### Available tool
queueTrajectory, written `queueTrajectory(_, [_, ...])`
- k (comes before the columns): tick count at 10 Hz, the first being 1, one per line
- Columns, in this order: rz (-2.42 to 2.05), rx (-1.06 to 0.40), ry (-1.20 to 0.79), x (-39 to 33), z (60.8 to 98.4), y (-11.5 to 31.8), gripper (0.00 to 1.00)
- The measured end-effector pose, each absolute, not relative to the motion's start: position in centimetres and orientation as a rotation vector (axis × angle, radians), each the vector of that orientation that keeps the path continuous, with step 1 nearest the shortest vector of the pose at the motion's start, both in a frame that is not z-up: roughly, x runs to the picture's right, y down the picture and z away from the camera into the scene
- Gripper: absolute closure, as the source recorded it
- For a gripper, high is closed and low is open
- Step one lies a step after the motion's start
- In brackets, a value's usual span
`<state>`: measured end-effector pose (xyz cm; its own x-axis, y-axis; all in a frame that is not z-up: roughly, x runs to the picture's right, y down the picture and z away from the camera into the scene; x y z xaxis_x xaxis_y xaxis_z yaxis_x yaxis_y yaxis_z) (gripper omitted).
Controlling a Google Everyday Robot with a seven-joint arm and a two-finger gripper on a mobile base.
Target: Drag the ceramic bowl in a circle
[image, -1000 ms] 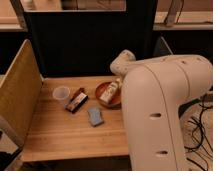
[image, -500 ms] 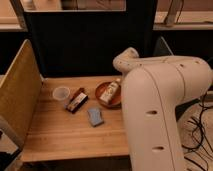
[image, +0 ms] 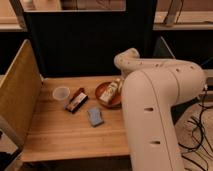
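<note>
Backdrop: dark panels stand behind the wooden table [image: 60, 142], with a pale ledge running above them.
Table: light wood planks; the ceramic bowl sits on its far right part.
Ceramic bowl [image: 111, 103]: shallow, reddish-brown, upright on the wood; its right rim is covered by the robot arm.
Pale item [image: 111, 90]: lies slanted inside the bowl; it is a small bottle.
Plastic cup [image: 61, 93]: upright, left of the bowl and well apart from it.
Dark packet [image: 76, 100]: lies flat and slanted between the cup and the bowl, nearer the cup.
Blue pad [image: 95, 116]: lies in front of the bowl and slightly to its left, not touching it.
Side panel [image: 17, 97]: tan board far left of the bowl, standing along the table's left edge.
Robot arm [image: 160, 110]: white and bulky, just right of the bowl, filling the right foreground; a rounded joint [image: 127, 59] rises behind the bowl's right side.
Gripper: out of sight; the arm covers the space at the bowl's right, so whether it is wide, narrow or holding anything cannot be told.
Cables [image: 200, 135]: on the floor, far right of the bowl.
</note>
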<state>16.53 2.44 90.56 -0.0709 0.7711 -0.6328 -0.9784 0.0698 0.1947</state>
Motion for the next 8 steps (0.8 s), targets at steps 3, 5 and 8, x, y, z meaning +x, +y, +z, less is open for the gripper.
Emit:
queueTrajectory(3, [1.466, -0.494, 0.732, 15.7, 91.7, 4.2, 0.20])
queueTrajectory(5, [1.439, -0.549, 0.706, 14.6, 91.9, 4.3, 0.20])
queueTrajectory(8, [1.439, -0.555, 0.704, 14.6, 91.9, 4.3, 0.20])
